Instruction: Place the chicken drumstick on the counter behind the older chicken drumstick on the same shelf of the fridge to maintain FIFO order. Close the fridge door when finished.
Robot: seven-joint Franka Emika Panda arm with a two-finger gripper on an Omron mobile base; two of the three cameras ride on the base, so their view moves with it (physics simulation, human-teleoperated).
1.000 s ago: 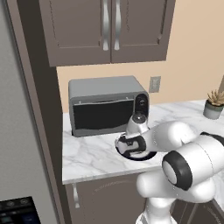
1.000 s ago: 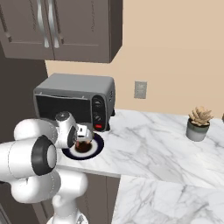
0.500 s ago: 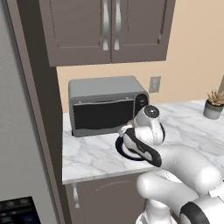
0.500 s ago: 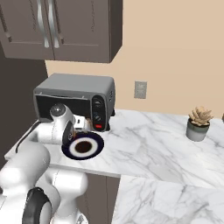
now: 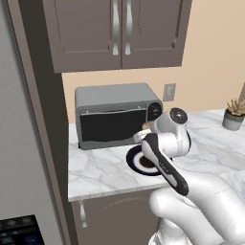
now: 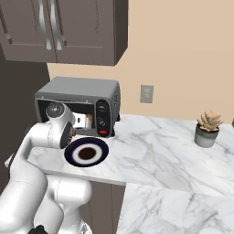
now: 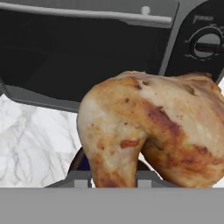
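The light golden-tan chicken drumstick point(image 7: 148, 131) hangs in my gripper point(image 7: 113, 177), which is shut on its lower end. It is held just in front of the toaster oven's door, above the marble counter point(image 5: 95, 167). From the right base view the drumstick point(image 6: 90, 119) shows as a small tan piece at the gripper point(image 6: 85, 121), up behind the dark round plate point(image 6: 87, 153). In the left base view the gripper point(image 5: 146, 131) is above that plate's point(image 5: 141, 163) far edge. The grey fridge point(image 5: 24, 158) fills the left side.
A grey toaster oven point(image 5: 115, 115) stands at the back of the counter, close in front of the hand. A small potted plant point(image 6: 206, 129) sits far right. Dark upper cabinets point(image 5: 119, 28) hang overhead. A wall outlet point(image 6: 146, 93) is behind.
The hand has risen off the plate with the drumstick and swung toward the toaster oven. The arm's elbow has moved down and forward. The plate stays in place.
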